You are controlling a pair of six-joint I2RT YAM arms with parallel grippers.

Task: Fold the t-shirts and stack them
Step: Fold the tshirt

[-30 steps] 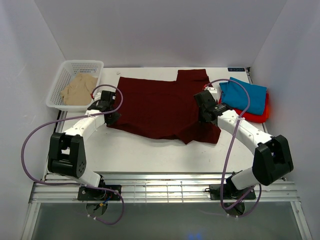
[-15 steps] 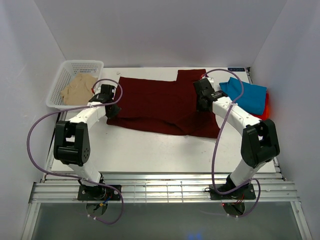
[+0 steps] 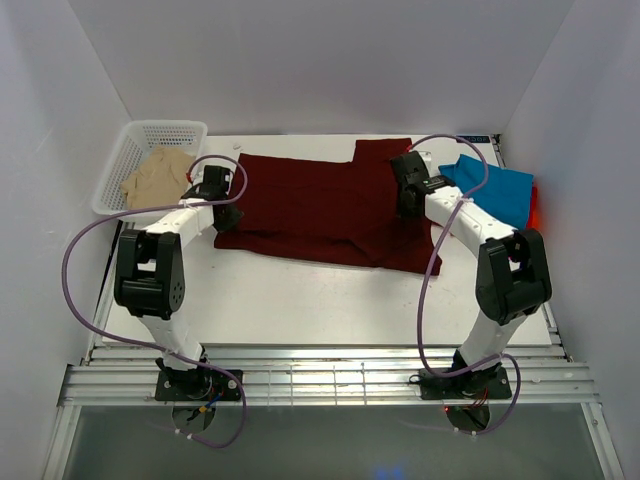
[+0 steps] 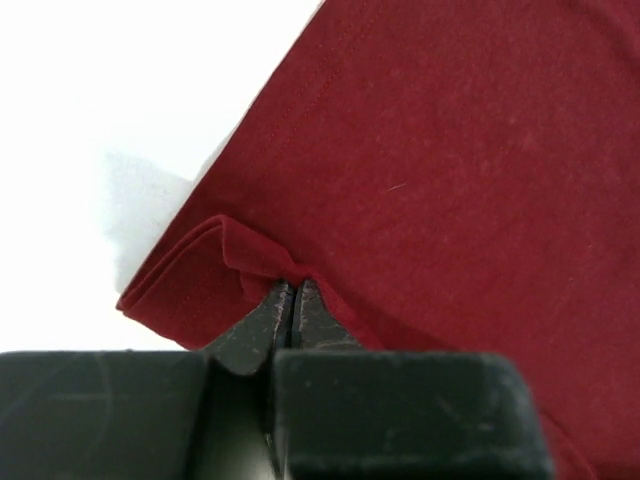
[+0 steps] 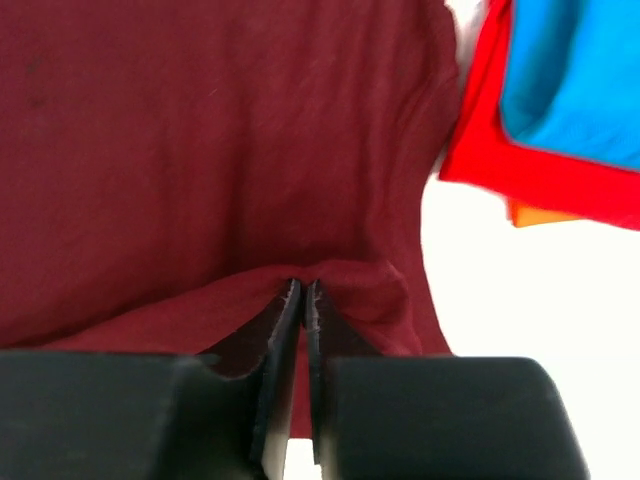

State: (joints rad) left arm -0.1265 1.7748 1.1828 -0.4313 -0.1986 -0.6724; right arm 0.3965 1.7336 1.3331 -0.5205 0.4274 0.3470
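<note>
maroon t-shirt [image 3: 320,210]: spread across the far middle of the table [image 3: 300,300]; two layers show at its left corner; the right arm hides part of its right side
left gripper [image 4: 291,300]: jaws pinched almost together on a bunched fold at that left corner
right gripper [image 5: 303,300]: jaws closed tight on a fold at the shirt's right edge
teal-blue t-shirt [image 3: 495,190]: folded, far right, lying on the red-orange t-shirt [image 5: 480,150]; only a sliver of the red-orange one shows from above
beige t-shirt [image 3: 155,178]: crumpled in the basket [image 3: 165,128], far left
</note>
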